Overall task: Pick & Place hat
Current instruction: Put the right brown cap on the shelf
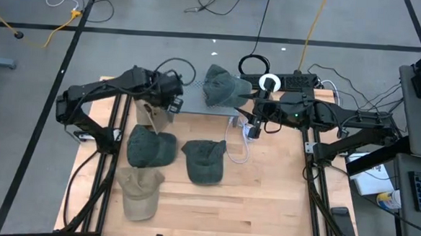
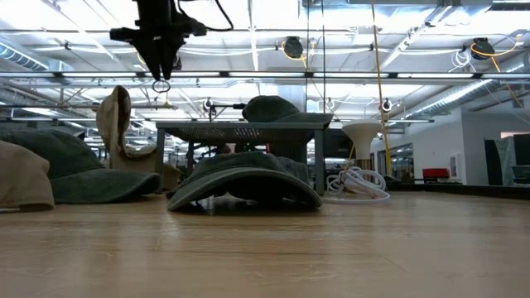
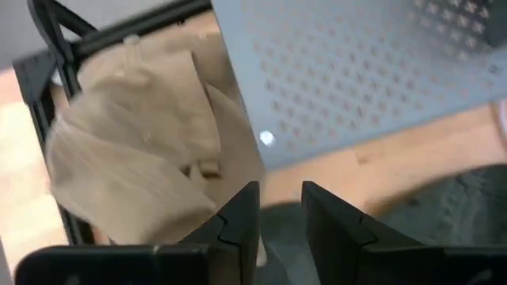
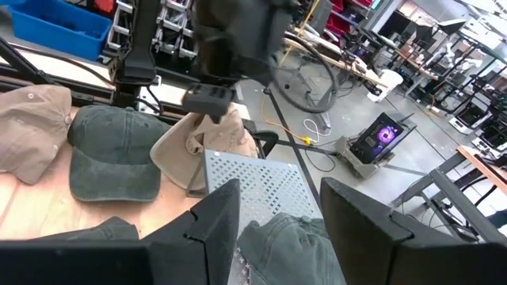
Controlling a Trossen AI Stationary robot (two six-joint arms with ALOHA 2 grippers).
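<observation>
A tan hat (image 1: 150, 115) stands on edge against the left side of a grey perforated platform (image 1: 209, 109); it also shows in the low view (image 2: 116, 116) and the left wrist view (image 3: 139, 158). My left gripper (image 3: 281, 226) hovers above it (image 2: 161, 66), open by a narrow gap with nothing between the fingers. A green hat (image 1: 219, 86) sits on the platform. My right gripper (image 4: 279, 198) is partly open near the platform's right near corner (image 1: 248, 125), facing that green hat (image 4: 285, 241).
Two more green hats (image 1: 150, 148) (image 1: 204, 162) and another tan hat (image 1: 139, 191) lie on the wooden table in front of the platform. A coiled white cable (image 1: 239, 145) lies to their right. There is bare wood (image 1: 264, 200) toward the near right.
</observation>
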